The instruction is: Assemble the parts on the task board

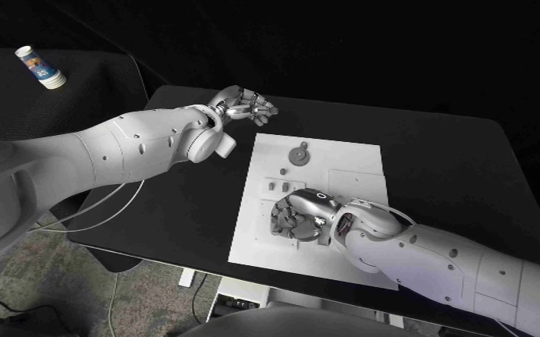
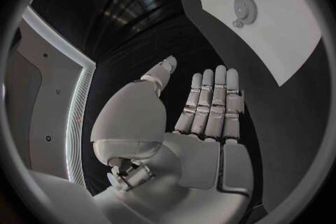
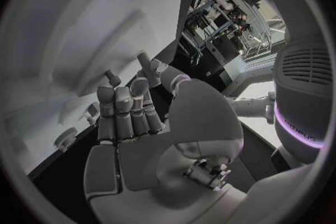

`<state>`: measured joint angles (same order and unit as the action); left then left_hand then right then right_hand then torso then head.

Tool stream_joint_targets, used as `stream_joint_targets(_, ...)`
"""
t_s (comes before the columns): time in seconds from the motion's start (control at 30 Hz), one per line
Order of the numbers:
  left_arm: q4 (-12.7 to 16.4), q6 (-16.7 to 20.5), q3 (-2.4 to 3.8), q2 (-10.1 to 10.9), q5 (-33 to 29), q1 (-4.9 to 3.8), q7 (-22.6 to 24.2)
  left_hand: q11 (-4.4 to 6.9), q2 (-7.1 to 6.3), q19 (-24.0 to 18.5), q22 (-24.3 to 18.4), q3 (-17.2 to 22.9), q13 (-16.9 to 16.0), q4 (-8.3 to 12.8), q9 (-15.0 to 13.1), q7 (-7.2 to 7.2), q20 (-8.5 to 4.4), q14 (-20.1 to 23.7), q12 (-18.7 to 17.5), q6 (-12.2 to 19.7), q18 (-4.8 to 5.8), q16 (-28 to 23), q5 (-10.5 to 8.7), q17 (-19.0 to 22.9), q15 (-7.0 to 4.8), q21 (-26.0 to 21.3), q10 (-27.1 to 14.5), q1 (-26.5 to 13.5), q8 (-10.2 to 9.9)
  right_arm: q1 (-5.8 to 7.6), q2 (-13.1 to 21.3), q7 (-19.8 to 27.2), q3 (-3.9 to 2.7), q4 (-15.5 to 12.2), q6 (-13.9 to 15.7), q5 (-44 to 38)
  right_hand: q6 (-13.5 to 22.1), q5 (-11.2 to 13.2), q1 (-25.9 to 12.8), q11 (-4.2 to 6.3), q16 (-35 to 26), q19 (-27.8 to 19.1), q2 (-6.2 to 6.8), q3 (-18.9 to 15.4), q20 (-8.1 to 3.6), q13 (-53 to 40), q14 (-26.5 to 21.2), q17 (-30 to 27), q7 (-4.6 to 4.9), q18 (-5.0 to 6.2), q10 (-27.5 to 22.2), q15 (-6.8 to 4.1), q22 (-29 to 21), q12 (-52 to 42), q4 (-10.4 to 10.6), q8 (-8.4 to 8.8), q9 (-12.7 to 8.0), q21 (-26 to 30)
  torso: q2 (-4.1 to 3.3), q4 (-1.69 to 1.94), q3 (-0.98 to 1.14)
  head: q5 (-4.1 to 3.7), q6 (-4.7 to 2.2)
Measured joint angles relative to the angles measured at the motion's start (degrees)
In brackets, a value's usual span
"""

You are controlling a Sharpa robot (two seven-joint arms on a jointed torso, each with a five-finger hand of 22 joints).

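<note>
The white task board lies mid-table. On its far part a grey gear lies flat, and small parts sit near its left edge. My right hand hangs low over the board's near-left area with its fingers curled forward. Its palm looks empty, and the fingertips hide whether they pinch a part. My left hand hovers off the board, above the table's far left. Its fingers are straight and hold nothing. The left wrist view also has the board and gear.
A stack of paper cups stands on a dark surface beyond the table's left side. Cables hang by the table's left edge. Bare black table stretches to the right of the board.
</note>
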<state>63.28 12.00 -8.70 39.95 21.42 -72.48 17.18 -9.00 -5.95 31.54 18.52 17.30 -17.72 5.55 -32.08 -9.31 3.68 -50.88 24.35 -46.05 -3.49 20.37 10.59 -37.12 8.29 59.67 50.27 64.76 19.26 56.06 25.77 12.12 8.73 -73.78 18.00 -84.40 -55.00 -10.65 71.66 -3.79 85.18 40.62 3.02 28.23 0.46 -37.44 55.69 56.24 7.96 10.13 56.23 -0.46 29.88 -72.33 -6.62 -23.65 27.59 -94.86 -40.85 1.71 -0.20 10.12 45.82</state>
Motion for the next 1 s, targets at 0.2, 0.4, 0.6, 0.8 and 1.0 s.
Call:
stream_joint_targets(0.2,0.0,-0.01,0.0,0.0,0.0,0.0,-0.01,0.0,0.0,0.0,0.03,0.0,-0.05,0.0,0.0,0.0,0.0,0.0,0.0,0.0,0.0,0.0,0.0,0.0,0.0,0.0,0.0,0.0,0.0,0.0,0.0,0.02,0.02,0.1,-0.05,-0.34,-0.02,0.0,0.0,0.0,0.0,-0.01,0.0,0.0,0.01,0.0,0.0,0.0,-0.02,0.0,0.0,0.0,0.05,0.0,0.0,0.0,0.01,0.0,0.0,-0.01,0.01,0.0,0.03)
stream_joint_targets(0.4,0.0,-0.03,0.0,0.04,0.0,0.0,-0.03,0.0,0.0,0.0,0.03,0.0,-0.05,0.0,0.0,0.0,0.0,0.0,0.0,0.0,0.0,0.0,0.0,0.0,0.0,0.0,0.0,0.0,0.0,0.01,0.32,0.08,0.02,0.16,-0.02,-0.57,-0.02,0.0,-0.01,0.0,-0.01,-0.07,0.01,-0.01,0.07,-0.01,-0.01,0.0,-0.02,0.02,0.0,0.02,0.04,0.0,0.01,0.02,0.02,0.0,0.0,0.0,0.01,0.02,0.22)
stream_joint_targets(0.6,0.0,-0.04,0.0,0.05,0.0,0.0,-0.04,0.0,0.0,0.0,0.03,0.0,-0.04,0.0,0.0,0.0,0.0,0.0,0.0,0.0,0.0,-0.22,0.0,-0.01,0.0,0.0,0.0,0.0,0.0,0.01,0.67,0.09,0.05,0.12,0.01,-0.73,-0.03,0.0,-0.02,0.0,-0.01,-0.07,0.02,0.17,0.07,0.05,-0.06,0.0,-0.03,0.03,0.0,0.07,0.04,0.0,-0.17,0.07,0.05,0.0,-0.01,0.02,0.01,0.05,0.29)
stream_joint_targets(0.8,-0.02,-0.06,0.0,0.05,0.0,-0.01,-0.05,0.0,0.0,0.0,0.02,0.0,-0.04,0.0,0.0,0.0,0.0,0.0,0.0,0.0,0.0,-0.22,0.0,-0.01,0.0,0.0,0.0,0.0,0.0,-0.05,0.97,-0.05,0.14,-0.27,0.05,-0.89,-0.03,0.0,-0.02,0.0,-0.02,-0.07,0.02,0.19,0.08,0.05,-0.07,0.0,-0.03,0.02,0.0,0.07,0.04,0.0,-0.21,0.14,0.08,0.0,-0.01,0.02,0.01,0.08,0.3)
stream_joint_targets(1.0,-0.05,-0.08,0.0,0.04,0.0,-0.01,-0.06,0.0,0.0,0.0,0.02,0.0,-0.03,0.0,0.0,0.0,0.0,0.0,0.0,0.0,0.0,-0.22,0.0,0.05,0.0,0.0,0.0,0.0,0.0,-0.1,1.09,-0.29,0.16,-0.85,0.19,-1.24,-0.03,0.01,-0.24,0.0,-0.02,-0.07,0.24,0.25,0.08,0.05,-0.07,0.01,-0.03,0.03,0.0,0.08,0.04,0.0,-0.27,0.26,0.32,0.0,-0.01,0.01,0.03,0.04,0.22)
